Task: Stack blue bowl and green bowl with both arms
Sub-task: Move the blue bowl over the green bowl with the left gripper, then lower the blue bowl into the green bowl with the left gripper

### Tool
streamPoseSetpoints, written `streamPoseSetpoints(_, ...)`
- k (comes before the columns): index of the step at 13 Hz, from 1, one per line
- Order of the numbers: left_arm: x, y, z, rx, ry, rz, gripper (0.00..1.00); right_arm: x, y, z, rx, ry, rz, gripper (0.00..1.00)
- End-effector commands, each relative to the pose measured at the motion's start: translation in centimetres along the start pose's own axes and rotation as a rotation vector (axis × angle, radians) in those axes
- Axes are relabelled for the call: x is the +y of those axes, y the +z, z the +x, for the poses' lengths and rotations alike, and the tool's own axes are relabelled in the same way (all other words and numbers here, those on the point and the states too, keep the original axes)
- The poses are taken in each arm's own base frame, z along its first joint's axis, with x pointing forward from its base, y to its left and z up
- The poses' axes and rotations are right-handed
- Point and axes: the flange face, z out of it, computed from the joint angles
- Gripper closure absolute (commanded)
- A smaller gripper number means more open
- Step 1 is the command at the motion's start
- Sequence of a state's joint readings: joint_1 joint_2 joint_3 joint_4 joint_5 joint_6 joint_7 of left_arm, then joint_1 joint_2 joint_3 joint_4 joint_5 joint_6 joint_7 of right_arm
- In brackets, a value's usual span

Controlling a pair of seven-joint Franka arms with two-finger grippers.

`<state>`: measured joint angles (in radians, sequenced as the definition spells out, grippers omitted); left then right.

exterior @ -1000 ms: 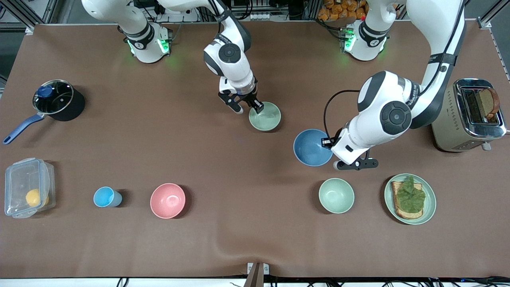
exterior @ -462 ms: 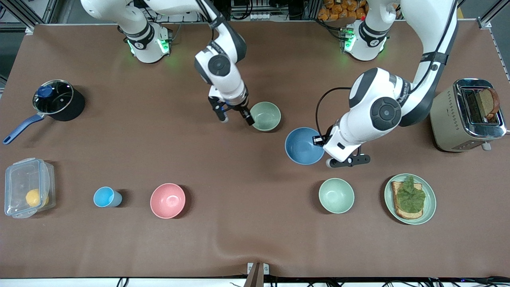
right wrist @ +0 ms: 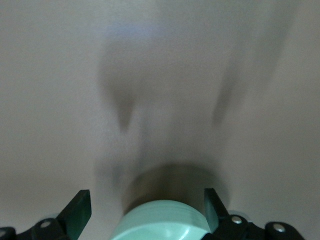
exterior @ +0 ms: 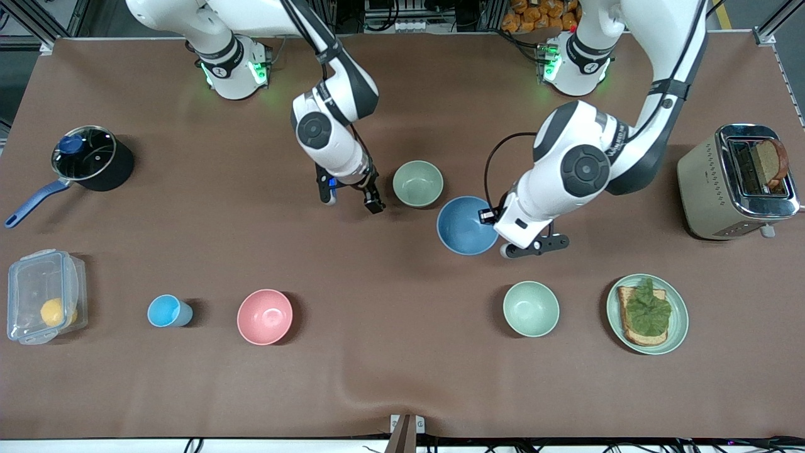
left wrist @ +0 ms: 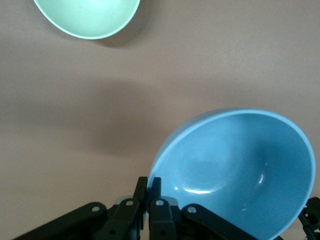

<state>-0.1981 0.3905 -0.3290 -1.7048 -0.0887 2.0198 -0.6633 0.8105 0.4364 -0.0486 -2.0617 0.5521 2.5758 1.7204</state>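
Note:
The blue bowl (exterior: 464,225) hangs tilted from my left gripper (exterior: 495,221), which is shut on its rim, over the table next to the green bowl. In the left wrist view the fingers (left wrist: 148,189) pinch the blue bowl's (left wrist: 240,170) edge. The green bowl (exterior: 417,183) stands upright on the table mid-table. My right gripper (exterior: 351,200) is open and empty, beside the green bowl toward the right arm's end. In the right wrist view the green bowl (right wrist: 165,222) shows at the edge between the spread fingers (right wrist: 77,210), untouched.
A paler mint bowl (exterior: 531,308), also in the left wrist view (left wrist: 87,17), and a plate with toast (exterior: 676,327) lie nearer the camera. A pink bowl (exterior: 265,316), light-blue cup (exterior: 167,311), plastic box (exterior: 44,296), pot (exterior: 91,157) and toaster (exterior: 739,182) stand around.
My right gripper has come off the green bowl's rim and drawn away toward the right arm's end. My left arm has carried the blue bowl closer to the green bowl.

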Motion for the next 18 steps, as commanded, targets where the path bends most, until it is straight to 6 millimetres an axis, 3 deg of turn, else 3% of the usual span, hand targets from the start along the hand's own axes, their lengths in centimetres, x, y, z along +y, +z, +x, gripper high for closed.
streamPoseSetpoints(1,0.1,1.5,-2.7,0.007,-0.033,-0.015,1.00,-0.5,1.1,1.1,-0.097,0.032,0.001,0.00)
streamPoseSetpoints(7,2.6,6.1,-7.8,0.000,-0.070,-0.001,1.00,0.6,3.6,1.2,-0.203,0.024,0.025,0.00)
streamPoseSetpoints(15,2.5,8.8,-14.1,0.019,-0.058,0.037,1.00,0.7,3.8,1.3,-0.197,0.022,0.030,0.00)
streamPoseSetpoints(18,3.1,10.6,-15.2,0.029,-0.046,0.011,1.00,0.7,3.7,1.2,-0.198,0.022,0.030,0.00)
